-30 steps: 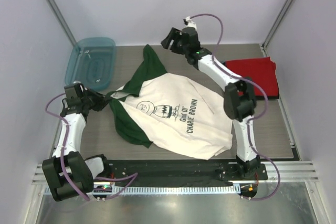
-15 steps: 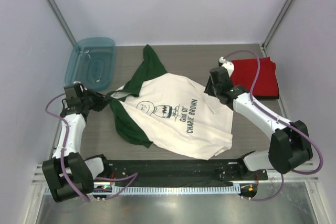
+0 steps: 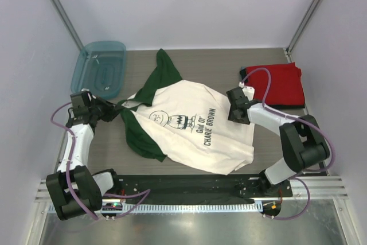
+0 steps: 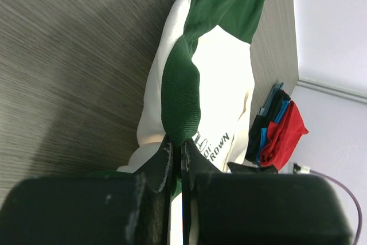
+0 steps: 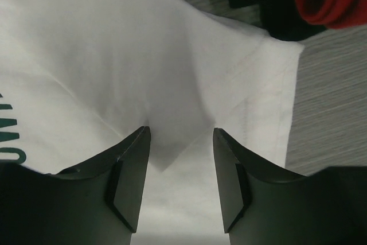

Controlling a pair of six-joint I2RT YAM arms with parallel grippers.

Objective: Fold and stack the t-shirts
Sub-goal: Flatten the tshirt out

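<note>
A white t-shirt (image 3: 195, 124) with dark green sleeves and black chest print lies spread and rumpled on the table. My left gripper (image 3: 113, 111) is shut on its green left edge; in the left wrist view the jaws (image 4: 176, 148) pinch green cloth (image 4: 181, 93). My right gripper (image 3: 237, 111) is low over the shirt's right edge. Its fingers (image 5: 131, 167) stand apart with white cloth (image 5: 172, 73) below and between them. A folded stack of t-shirts, red on top (image 3: 280, 82), lies at the right, with blue and dark layers (image 4: 269, 120) showing edge-on.
A teal plastic tub (image 3: 100, 68) sits at the back left, just beyond the left gripper. One green sleeve (image 3: 165, 70) reaches toward the back wall. Bare grey table (image 3: 298, 142) lies in front of the stack. The arms' base rail (image 3: 189, 186) runs along the near edge.
My right arm swung from the back of the table forward and down to the shirt's right edge, its jaws narrowing. The left gripper kept still, holding the cloth.
</note>
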